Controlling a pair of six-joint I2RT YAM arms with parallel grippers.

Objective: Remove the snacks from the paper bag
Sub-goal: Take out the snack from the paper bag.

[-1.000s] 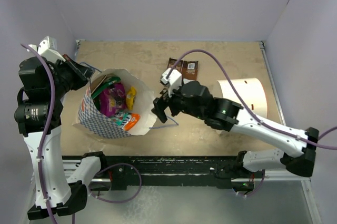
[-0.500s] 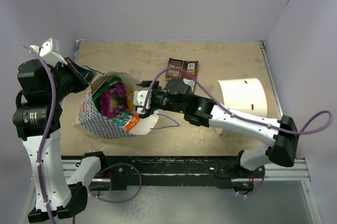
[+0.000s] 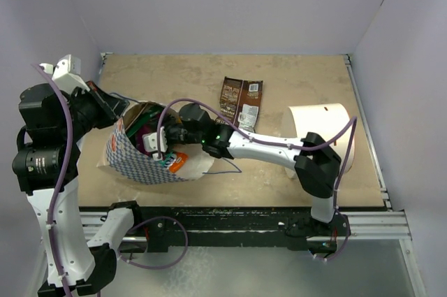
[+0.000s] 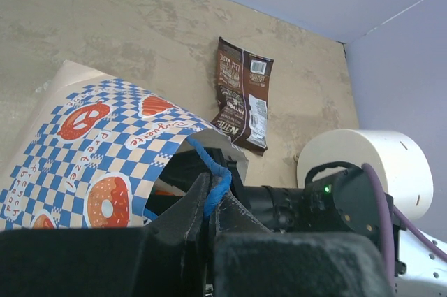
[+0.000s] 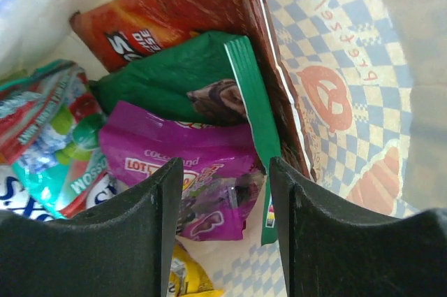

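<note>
While left end effector point(image 4: 209, 203) pinches the string handle point(image 4: 217, 179), right end effector point(image 5: 223, 178) — half spread — straddles purple packet point(image 5: 195, 147)

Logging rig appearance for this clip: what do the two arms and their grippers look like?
The left arm and right arm have white links, black joint housings and a purple cable each. The left gripper and right gripper have black fingers. A green light glows near the right wrist.

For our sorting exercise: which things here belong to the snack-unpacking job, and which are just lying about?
Job: paper bag, purple packet, green packet, teal packet, red packet, brown packet already outside.
Lying about: white cylinder.
</note>
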